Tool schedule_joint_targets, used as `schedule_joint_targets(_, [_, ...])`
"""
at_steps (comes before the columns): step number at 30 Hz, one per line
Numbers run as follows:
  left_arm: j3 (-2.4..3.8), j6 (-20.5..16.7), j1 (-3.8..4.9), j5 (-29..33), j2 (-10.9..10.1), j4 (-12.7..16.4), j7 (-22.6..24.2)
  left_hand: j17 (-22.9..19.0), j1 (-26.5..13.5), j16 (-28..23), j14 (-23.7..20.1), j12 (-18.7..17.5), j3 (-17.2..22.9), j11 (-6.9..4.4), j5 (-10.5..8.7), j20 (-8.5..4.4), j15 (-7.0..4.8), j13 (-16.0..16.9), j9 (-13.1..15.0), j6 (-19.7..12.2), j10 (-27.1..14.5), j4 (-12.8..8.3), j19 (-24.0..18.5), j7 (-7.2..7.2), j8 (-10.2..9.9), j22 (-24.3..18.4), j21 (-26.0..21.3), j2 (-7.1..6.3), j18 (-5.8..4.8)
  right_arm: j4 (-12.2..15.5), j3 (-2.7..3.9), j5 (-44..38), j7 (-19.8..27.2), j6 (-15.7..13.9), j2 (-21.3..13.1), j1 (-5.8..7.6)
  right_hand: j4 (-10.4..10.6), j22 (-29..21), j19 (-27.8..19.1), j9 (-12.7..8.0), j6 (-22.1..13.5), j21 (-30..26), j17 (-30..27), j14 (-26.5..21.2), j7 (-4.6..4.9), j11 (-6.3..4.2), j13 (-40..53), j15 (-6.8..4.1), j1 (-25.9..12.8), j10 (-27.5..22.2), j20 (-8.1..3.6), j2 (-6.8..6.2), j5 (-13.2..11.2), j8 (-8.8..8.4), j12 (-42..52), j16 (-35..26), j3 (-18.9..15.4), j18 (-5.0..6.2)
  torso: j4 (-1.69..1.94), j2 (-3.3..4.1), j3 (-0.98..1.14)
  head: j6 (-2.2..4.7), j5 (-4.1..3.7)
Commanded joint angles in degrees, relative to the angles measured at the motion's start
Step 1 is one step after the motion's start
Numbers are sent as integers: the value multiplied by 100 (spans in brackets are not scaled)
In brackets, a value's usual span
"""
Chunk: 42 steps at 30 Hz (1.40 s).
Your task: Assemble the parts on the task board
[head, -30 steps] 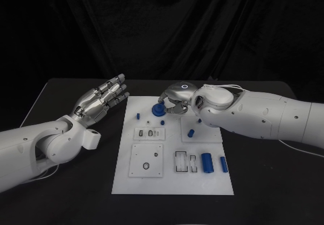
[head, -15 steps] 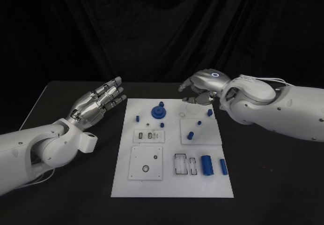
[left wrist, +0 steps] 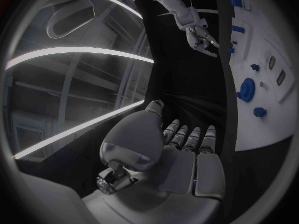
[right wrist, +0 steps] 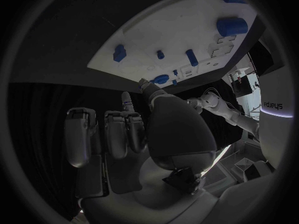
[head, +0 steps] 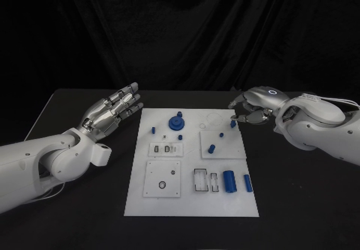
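Note:
The white task board (head: 191, 203) lies in the middle of the table. A blue gear (head: 176, 123) stands on its far left part, with small blue pegs (head: 181, 137) near it. Two blue cylinders (head: 230, 181) lie at the board's near right. My right hand (head: 255, 109) hovers by the board's far right corner, fingers bent but apart, holding nothing; a small blue peg (head: 233, 124) stands on the board just beside it. My left hand (head: 112, 112) floats left of the board, palm flat and fingers stretched out. The left wrist view shows the gear (left wrist: 246, 89) and the right hand (left wrist: 202, 37).
A thin circle is drawn on the board between the gear and the right hand. Raised white blocks (head: 164, 178) with slots sit on the board's near half. Black table surface runs along both sides of the board.
The right hand has drawn away from the blue gear to the right, to the board's far right corner. The gear stays on the board. The left hand has barely moved.

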Motion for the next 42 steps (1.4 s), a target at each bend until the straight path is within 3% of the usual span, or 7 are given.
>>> schedule_joint_targets(1, [3, 76, -4, -42, 17, -8, 485, -9, 37, -17, -7, -15, 41, 52, 34, 29, 25, 2, 9, 16, 5, 3, 9, 39, 26, 7, 16, 2, 12, 7, 7, 87, -174, -19, -60, -84, 39, 1364, 367, -9, 38, 15, 1509, 611, -13, -26, 1509, -44, -20, 607, -42, -19, -48, 24, 15, 15, 6, 17, -22, -41, -14, -33, 23])
schedule_joint_targets(5, [3, 94, -5, -42, 42, -26, 482, -9, 42, -17, -7, -16, 55, 52, 43, 29, 26, 2, 9, 13, 5, -7, 8, 39, 25, 6, 15, 3, 12, -28, 5, 93, -165, -56, -111, -184, 46, 1362, 364, -14, 37, 9, 1509, 611, -13, -26, 1509, -44, -14, 607, -43, -32, -80, 16, 15, 15, -6, 18, -42, -46, -7, -36, 2])
schedule_joint_targets(10, [3, 109, -6, -42, 58, -29, 481, -9, 49, -17, -7, -16, 78, 55, 53, 30, 27, 2, 9, 10, 3, -25, 9, 37, 25, 7, 16, 3, 11, -81, 3, 96, -154, -89, -131, -281, 51, 1356, 355, -25, 17, -7, 1509, 611, -11, -25, 1509, -44, 2, 607, -44, -58, -116, -5, 15, 15, -26, 23, -1, -36, -9, -47, -24])
schedule_joint_targets(16, [3, 115, -7, -42, 48, -28, 471, -9, 54, -17, -7, -16, 94, 55, 59, 30, 28, 2, 8, 8, 4, -38, 8, 36, 24, 6, 15, 2, 11, -187, 3, 97, -140, -149, -109, -399, 49, 1352, 348, -35, -4, -18, 1509, 611, -11, -25, 1509, -43, 24, 607, -44, -76, -134, -23, 15, 15, -38, 26, -29, -35, -9, -56, 4])
schedule_joint_targets(23, [3, 124, -9, -42, 36, -27, 466, -9, 59, -17, -7, -16, 107, 56, 66, 30, 28, 2, 8, 6, 3, -49, 8, 36, 24, 6, 15, 1, 10, -332, 4, 97, -144, -232, -25, -488, 38, 1344, 334, -49, -37, -42, 1509, 611, -12, -25, 1509, -43, 67, 607, -43, -106, -163, -46, 15, 15, -54, 32, -29, -36, -7, -85, 23])
schedule_joint_targets(27, [3, 131, -11, -42, 36, -29, 459, -10, 64, -17, -8, -16, 124, 55, 75, 30, 28, 2, 8, 6, 3, -64, 8, 36, 24, 6, 15, 0, 10, -382, 4, 97, -151, -244, 19, -511, 36, 1337, 322, -55, -53, -60, 1509, 611, -11, -25, 1509, -43, 80, 607, -43, -112, -175, -55, 15, 15, -59, 37, -31, -39, 1, -108, 27])
schedule_joint_targets(42, [3, 151, -13, -42, 42, -34, 426, -10, 80, -17, -8, -17, 191, 64, 101, 30, 30, 1, 7, -2, 0, -125, 9, 32, 23, 7, 15, -2, 8, -651, 5, 97, -164, -272, 244, -552, 46, 1313, 283, -75, -98, -125, 1509, 611, -4, -19, 1509, -40, 130, 607, -41, -88, -136, -67, 15, 15, -59, 55, -30, -42, -9, -110, 10])
